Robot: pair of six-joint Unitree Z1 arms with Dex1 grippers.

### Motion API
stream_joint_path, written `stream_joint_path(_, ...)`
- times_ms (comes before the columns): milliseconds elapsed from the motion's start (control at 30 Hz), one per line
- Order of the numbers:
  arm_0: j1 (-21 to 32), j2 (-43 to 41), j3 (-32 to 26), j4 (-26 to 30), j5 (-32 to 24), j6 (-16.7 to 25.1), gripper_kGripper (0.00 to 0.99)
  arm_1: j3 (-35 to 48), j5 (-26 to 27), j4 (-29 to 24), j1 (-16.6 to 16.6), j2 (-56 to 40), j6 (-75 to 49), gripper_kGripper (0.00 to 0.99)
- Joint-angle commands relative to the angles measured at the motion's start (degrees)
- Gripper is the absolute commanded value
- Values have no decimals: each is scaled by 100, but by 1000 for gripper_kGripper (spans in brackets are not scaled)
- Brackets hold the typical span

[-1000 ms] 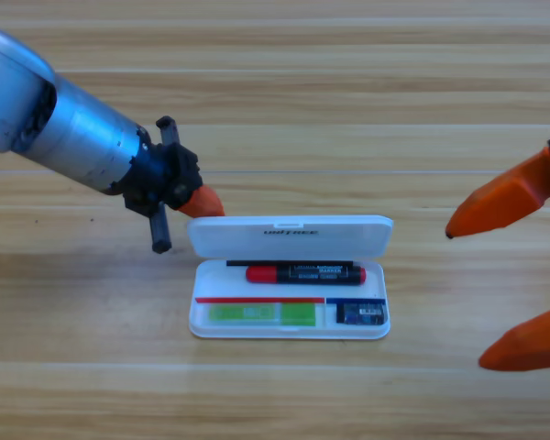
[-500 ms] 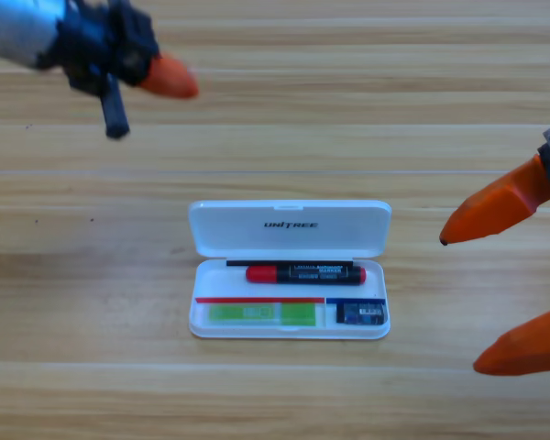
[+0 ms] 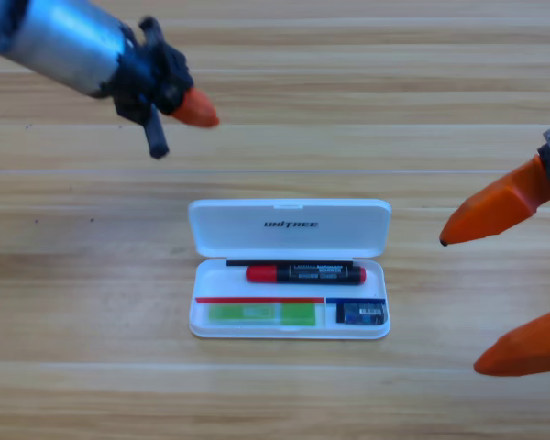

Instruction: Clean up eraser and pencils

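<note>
The white case [image 3: 289, 227] lies open at the table's middle, its lid folded back. In its tray the red-ended marker with a black barrel [image 3: 304, 273] lies along the upper slot. The light green pencil [image 3: 261, 314] sits at the lower left, and the small dark eraser with a blue wrapper [image 3: 360, 313] at the lower right. My left gripper [image 3: 196, 109] hovers at the upper left, well clear of the case, with one orange tip showing. At the right edge my right gripper [image 3: 461, 305] waits open and holds nothing.
The wooden table [image 3: 284, 403] surrounds the case on all sides. The left arm's grey body [image 3: 60, 37] crosses the top left corner. A black bar [image 3: 155, 139] sticks out beside the left gripper.
My left gripper left the lid's left corner, rose to the top left, then came back slightly right and down. The lid now lies further back. The right gripper has barely moved.
</note>
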Motion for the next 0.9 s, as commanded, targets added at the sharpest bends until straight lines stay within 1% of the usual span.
stream_joint_path(33, 129, 625, -132, -68, -167, -1, 0, 110, 67, -12, -122, 156, 64, 945)
stream_joint_path(500, 129, 871, -132, 213, -563, 219, 0, 101, 67, -12, -122, 156, 64, 945)
stream_joint_path(767, 129, 1047, -53, 310, -695, 368, 0, 101, 58, -12, -122, 165, 64, 943)
stream_joint_path(900, 129, 1108, -45, 319, -730, 377, 0, 101, 67, -12, -122, 174, 64, 943)
